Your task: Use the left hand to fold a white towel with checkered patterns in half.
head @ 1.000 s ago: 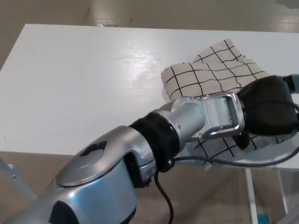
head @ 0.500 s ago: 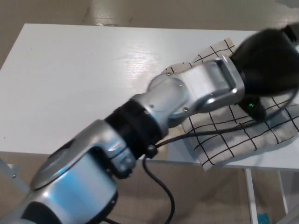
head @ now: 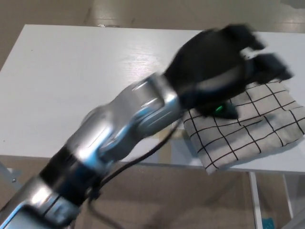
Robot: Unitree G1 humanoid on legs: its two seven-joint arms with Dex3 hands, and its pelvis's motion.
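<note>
At the left of the view the desk is bare and white, and my left arm comes in from the lower left corner and goes up across it in a diagonal line. A second ago this arm was lying low over the front edge of the desk, and my left hand was in the air over the towel; now the arm has swung upward and the hand is higher in the air above the cloth, blurred by the motion. My fingers are spread apart and I see no cloth between them, so I judge that the hand has released and is empty. More to the right, the white towel with the black checks lies at the front right part of the desk, with its near corner hanging a little over the front edge. Before, I could see it reach farther toward the back of the desk, and it looked wrinkled; now my hand hides its far part and one layer seems to lie on another, with an edge running across the middle. From this I think that the fold in half is already made and that my lifting is only the retreat after it. I cannot say if the edges match well, because my hand hides the far part. My right hand does not appear.
</note>
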